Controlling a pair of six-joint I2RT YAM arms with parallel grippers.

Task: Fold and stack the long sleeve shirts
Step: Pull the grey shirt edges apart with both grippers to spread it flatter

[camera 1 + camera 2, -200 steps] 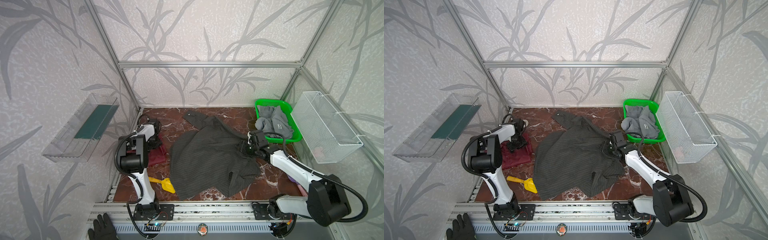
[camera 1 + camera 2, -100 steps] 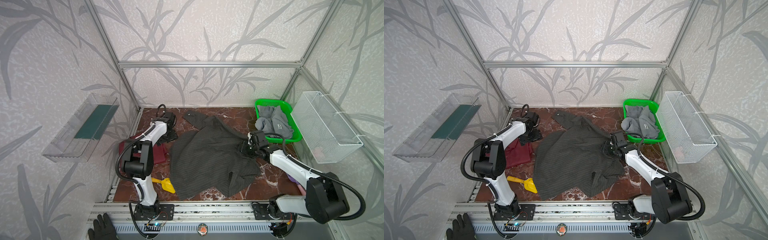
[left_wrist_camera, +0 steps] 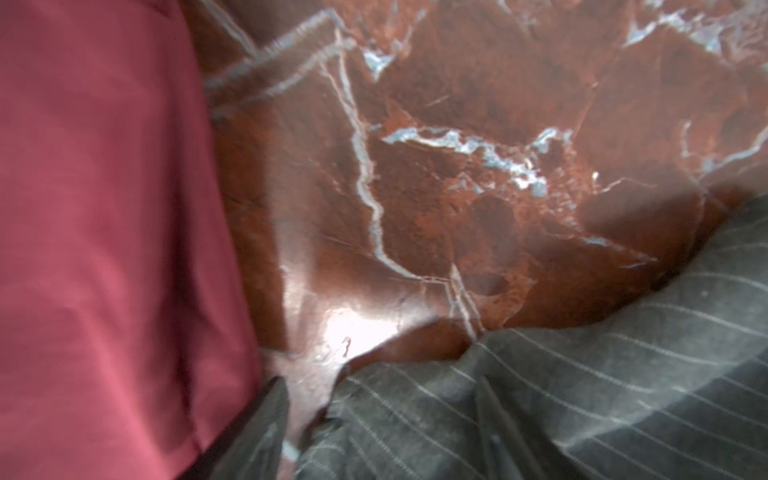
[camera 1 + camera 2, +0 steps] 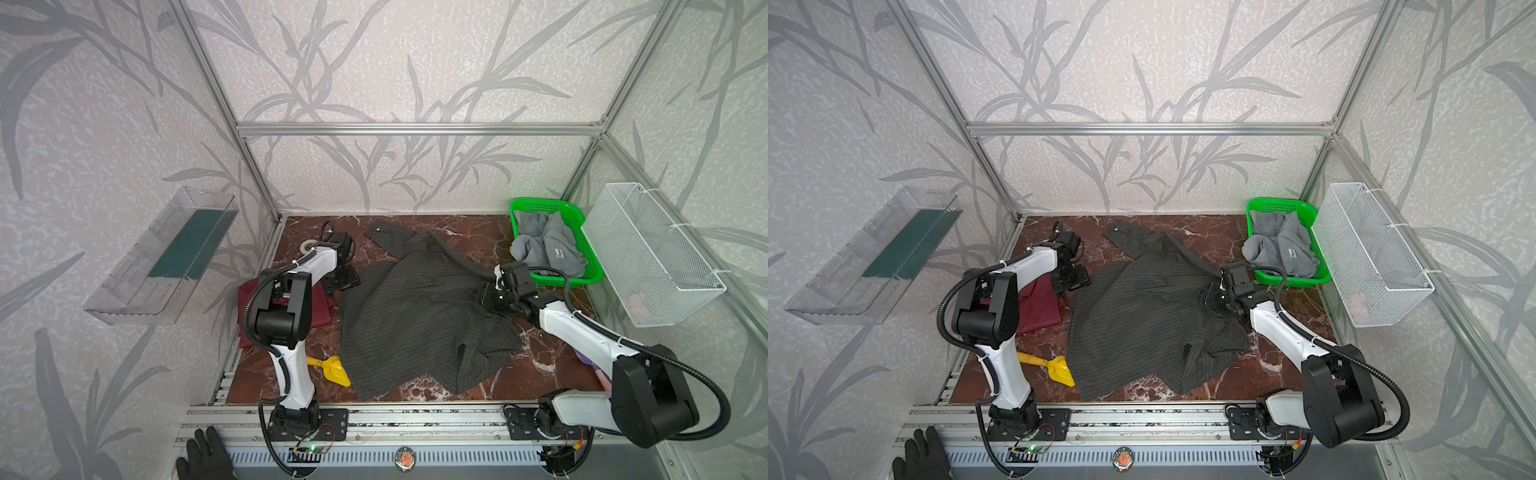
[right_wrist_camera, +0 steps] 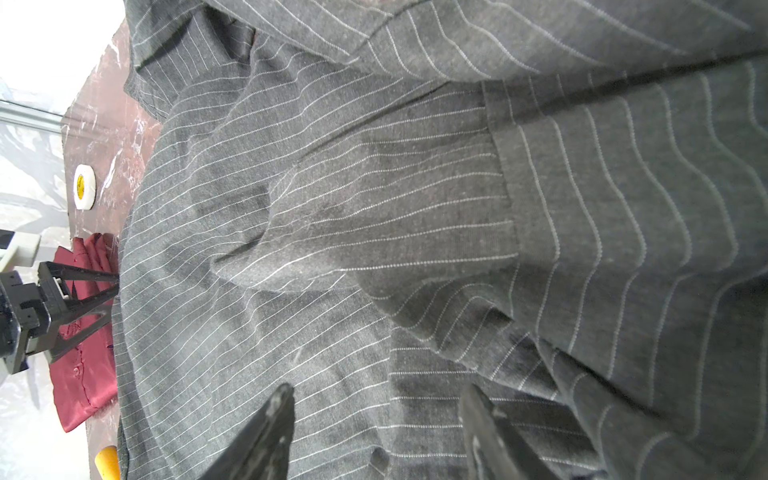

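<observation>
The red-brown marble tabletop (image 4: 536, 363) carries everything. Its largest load is the dark charcoal pinstriped button-up shirt (image 4: 415, 316), spread crumpled across the middle. Its long axis runs from left to right across the table, with one sleeve trailing to the far side. The plain maroon shirt (image 4: 1042, 307) lies folded just beside its left edge, and a strip of bare marble shows between them in the left wrist view. The light grey shirt (image 4: 548, 245) sits bunched in the green plastic basket (image 4: 540, 203) at the far right.

The charcoal shirt lies between the arms, so each one is nearest its own side. The left gripper (image 4: 345, 284) is at the shirt's left edge. Its jaws are apart over that hem and hold nothing. The right gripper (image 4: 484, 297) is low over the right shoulder area, jaws likewise spread above flat cloth and gripping nothing. The coming fold probably needs both to pinch their edges. A small yellow plastic scoop (image 4: 332, 368) lies near the hem, partly under the cloth.
</observation>
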